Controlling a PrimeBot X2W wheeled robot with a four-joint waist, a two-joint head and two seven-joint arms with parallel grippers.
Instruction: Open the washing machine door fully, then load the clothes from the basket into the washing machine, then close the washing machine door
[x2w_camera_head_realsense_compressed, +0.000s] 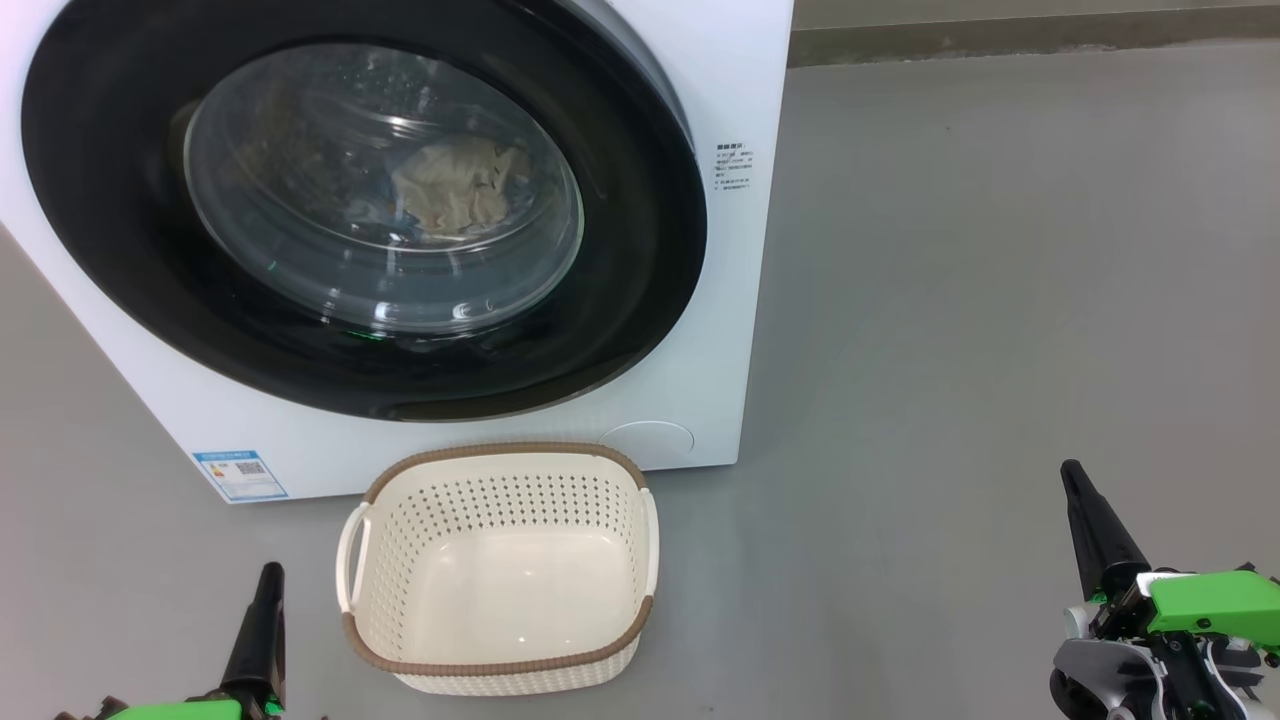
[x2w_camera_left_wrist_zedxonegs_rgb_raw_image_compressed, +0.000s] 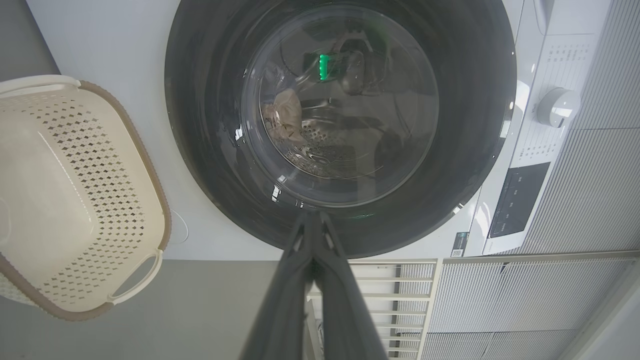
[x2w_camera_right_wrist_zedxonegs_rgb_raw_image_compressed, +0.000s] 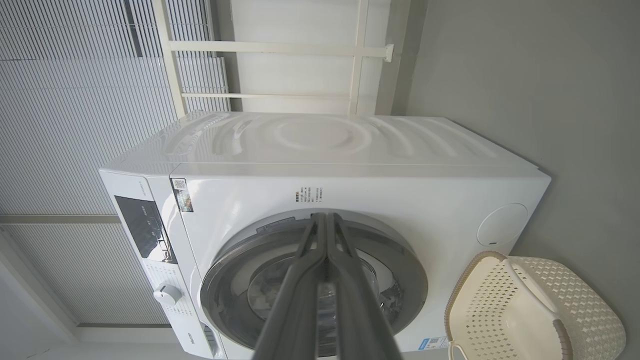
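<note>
Left gripper (x2w_camera_head_realsense_compressed: 269, 572) low and to the left of the basket (x2w_camera_head_realsense_compressed: 500, 505), apart from it; its two dark fingers pressed together tip to tip, nothing held between them; blue label sticker (x2w_camera_head_realsense_compressed: 240, 475) on the machine's lower front corner, up and left of the basket; basket itself stands upright on the grey floor (x2w_camera_head_realsense_compressed: 950, 300), brown rim uppermost, a handle on each side, smooth cream bottom in plain sight; its far rim sits just in front of the washing machine (x2w_camera_head_realsense_compressed: 725, 90), whether touching cannot be told; washing machine door (x2w_camera_head_realsense_compressed: 650, 250) directly behind and above the basket, lying closed against the white front, wide black rim around the bulging glass; clothes (x2w_camera_head_realsense_compressed: 460, 185) seen through that glass as a pale crumpled bundle inside the drum, colours dulled by reflections, print not readable; right gripper (x2w_camera_head_realsense_compressed: 1072, 472) well to the right of the basket, over bare floor, fingers likewise brought fully together and gripping nothing, tips pointing up and slightly left, green housing at its base.
</note>
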